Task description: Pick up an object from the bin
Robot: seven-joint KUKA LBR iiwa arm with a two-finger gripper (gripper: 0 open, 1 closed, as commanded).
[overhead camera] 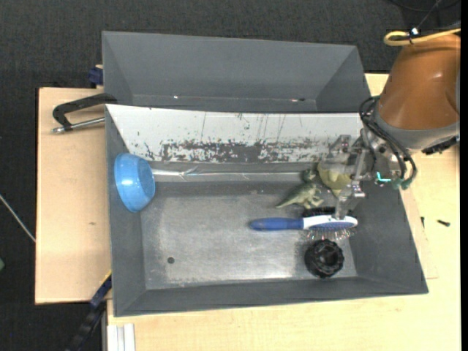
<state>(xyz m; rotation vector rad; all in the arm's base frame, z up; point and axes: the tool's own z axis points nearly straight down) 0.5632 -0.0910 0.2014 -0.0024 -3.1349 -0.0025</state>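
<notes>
- The grey bin (219,269) has only a few things in it, and most of them lie on its right side.
- The arm (424,86) has an orange cover and reaches in from the right.
- The gripper (349,189) is low in the bin on the right, close to the far wall. I cannot tell if it is open or closed.
- A blue bowl (133,182) leans on the left wall, well apart from the gripper.
- A blue brush (292,224) lies flat, and its white end is just under the gripper.
- A green toy (307,194) sits just to the left of the gripper, touching it or nearly so. It may be an animal.
- A black round thing (323,258) sits near the front, just past the brush.
- I think the arm is at the grabbing step, and the thing to pick is the green toy or the brush.
- Nothing looks lifted yet.
- Next, the gripper needs to close tight on one thing and go straight up, without pulling the other thing along.
</notes>
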